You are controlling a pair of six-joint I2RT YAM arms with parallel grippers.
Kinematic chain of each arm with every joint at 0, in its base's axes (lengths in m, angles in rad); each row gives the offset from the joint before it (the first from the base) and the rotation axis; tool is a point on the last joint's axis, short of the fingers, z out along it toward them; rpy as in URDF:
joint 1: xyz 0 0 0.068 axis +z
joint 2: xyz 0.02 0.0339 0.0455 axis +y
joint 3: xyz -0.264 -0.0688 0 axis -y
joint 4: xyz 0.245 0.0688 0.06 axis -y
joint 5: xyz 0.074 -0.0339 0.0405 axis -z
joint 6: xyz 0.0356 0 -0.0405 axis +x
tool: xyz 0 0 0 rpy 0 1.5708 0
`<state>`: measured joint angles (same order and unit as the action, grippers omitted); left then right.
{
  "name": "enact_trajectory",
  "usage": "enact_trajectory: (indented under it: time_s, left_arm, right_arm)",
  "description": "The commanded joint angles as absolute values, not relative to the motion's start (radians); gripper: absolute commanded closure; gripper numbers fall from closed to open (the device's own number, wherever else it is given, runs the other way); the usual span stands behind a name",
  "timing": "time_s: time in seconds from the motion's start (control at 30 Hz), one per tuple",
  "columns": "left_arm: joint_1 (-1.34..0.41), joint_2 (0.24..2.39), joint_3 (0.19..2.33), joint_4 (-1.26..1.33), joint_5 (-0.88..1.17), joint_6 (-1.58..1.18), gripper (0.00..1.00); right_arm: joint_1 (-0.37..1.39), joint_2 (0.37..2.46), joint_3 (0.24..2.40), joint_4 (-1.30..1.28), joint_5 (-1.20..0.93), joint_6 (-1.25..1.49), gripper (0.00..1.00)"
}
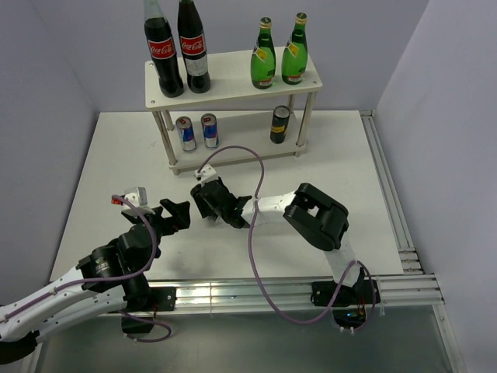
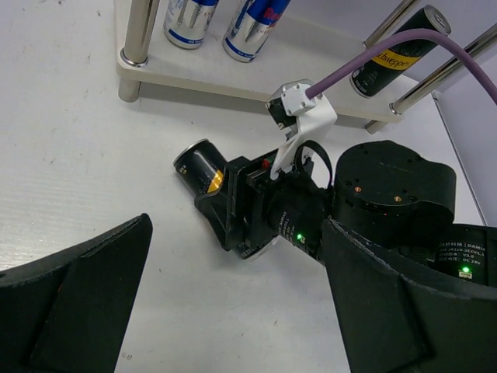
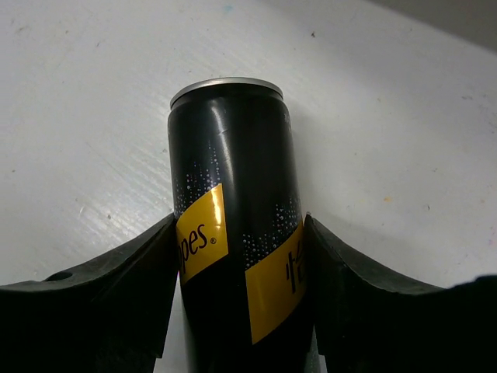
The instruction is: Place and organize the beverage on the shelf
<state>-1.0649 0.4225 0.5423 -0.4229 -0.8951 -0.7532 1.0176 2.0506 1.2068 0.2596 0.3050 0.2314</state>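
- Up top, the shelf holds two green bottles and two cola bottles on its high board. Two blue cans and one dark can stand on the low board.
- Low on the table, the right gripper sits near the shelf front. The left gripper is spread wide beside it.
- From the left wrist, a lying can sticks out of the right gripper.
- From the right wrist, both fingers pinch its sides.

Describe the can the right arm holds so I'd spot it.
On the white table before the shelf, the right gripper clamps a black can with yellow labels. Its twin stands on the shelf's lower tier; this one alone is off it.
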Motion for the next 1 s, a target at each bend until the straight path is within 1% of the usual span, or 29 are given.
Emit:
enact_trajectory:
  time_s: [0.0, 0.17, 0.3, 0.37, 0.47, 0.53, 0.57, 0.67, 0.7, 0.97]
  left_arm:
    - [-1.071, 0.417, 0.529, -0.391, -0.891, -0.749, 0.03]
    - [-1.071, 0.425, 0.531, -0.388, -0.89, -0.746, 0.02]
    - [-1.071, 0.44, 0.534, -0.388, -0.891, -0.746, 0.03]
    - [-1.071, 0.446, 0.535, -0.385, -0.89, -0.744, 0.03]
    - [-1.071, 0.465, 0.537, -0.38, -0.884, -0.738, 0.02]
    - [-1.071, 0.485, 0.535, -0.355, -0.868, -0.71, 0.02]
    - [-1.071, 0.514, 0.535, -0.335, -0.856, -0.694, 0.01]
    - [-1.071, 0.58, 0.551, -0.267, -0.805, -0.635, 0.02]
    - [-1.071, 0.631, 0.581, -0.262, -0.801, -0.637, 0.02]
    - [-1.068, 0.825, 0.745, -0.167, -0.862, -0.54, 0.01]
  right_arm:
    - [1.031, 2.013, 1.198, 0.156, 0.253, 0.244, 1.0]
    - [1.051, 1.844, 1.181, 0.152, 0.293, 0.236, 1.0]
    - [1.071, 1.637, 1.14, 0.187, 0.362, 0.221, 1.0]
    - [1.078, 1.57, 1.12, 0.202, 0.394, 0.207, 1.0]
    - [1.092, 1.395, 1.077, 0.238, 0.434, 0.177, 1.0]
    - [1.097, 1.323, 1.049, 0.259, 0.425, 0.167, 1.0]
    - [1.097, 1.262, 1.028, 0.265, 0.417, 0.161, 1.0]
    - [1.1, 1.192, 0.997, 0.247, 0.416, 0.182, 1.0]
    - [1.103, 1.152, 0.983, 0.248, 0.416, 0.192, 1.0]
    - [1.155, 0.95, 0.832, 0.268, 0.383, 0.323, 1.0]
